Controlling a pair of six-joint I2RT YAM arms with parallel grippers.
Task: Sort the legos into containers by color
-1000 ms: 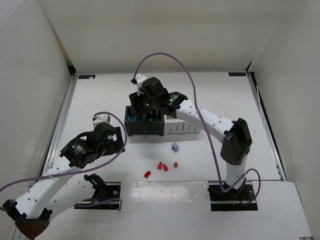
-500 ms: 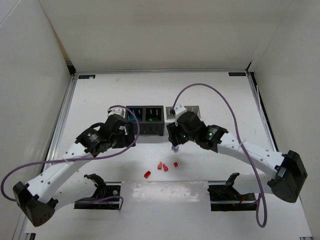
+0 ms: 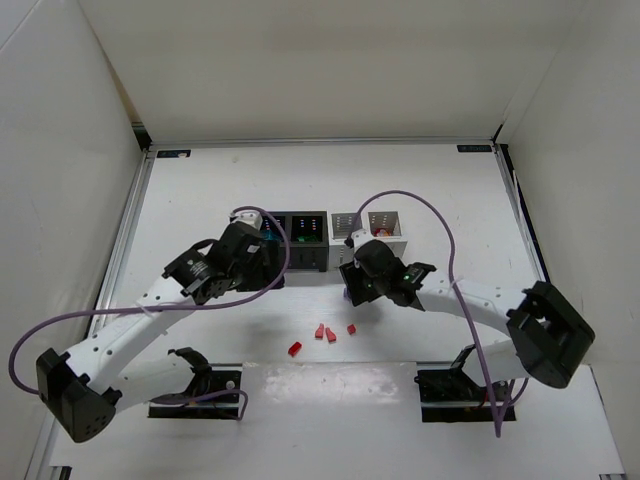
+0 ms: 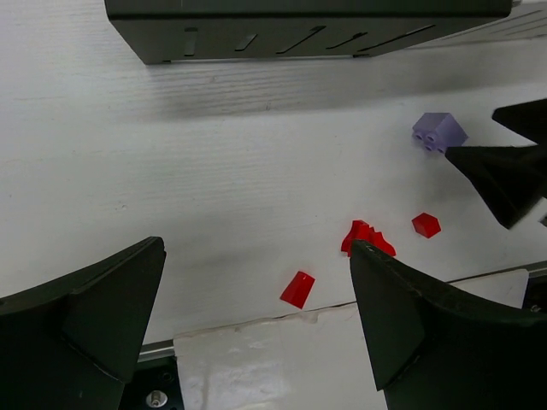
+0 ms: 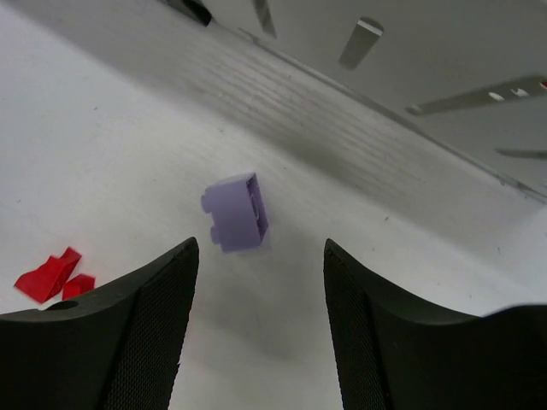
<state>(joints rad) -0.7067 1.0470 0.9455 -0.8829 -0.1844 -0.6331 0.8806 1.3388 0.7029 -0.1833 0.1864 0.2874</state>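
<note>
A lilac lego lies on its side on the white table, just beyond my right gripper, which is open and empty. From above, that gripper hovers over the lilac lego in front of the white containers. Several red legos lie scattered nearer the front edge. My left gripper is wide open and empty, above the red legos and in front of the black containers. Seen from the top, the left gripper partly covers the left black container.
A taped white sheet covers the table's near edge just in front of the red legos. The right gripper's black fingers reach into the left wrist view beside the lilac lego. White walls enclose the table on three sides.
My right arm swung from the black containers down to the lilac lego and its jaws widened slightly. My left arm moved forward and right to the black containers' front.
</note>
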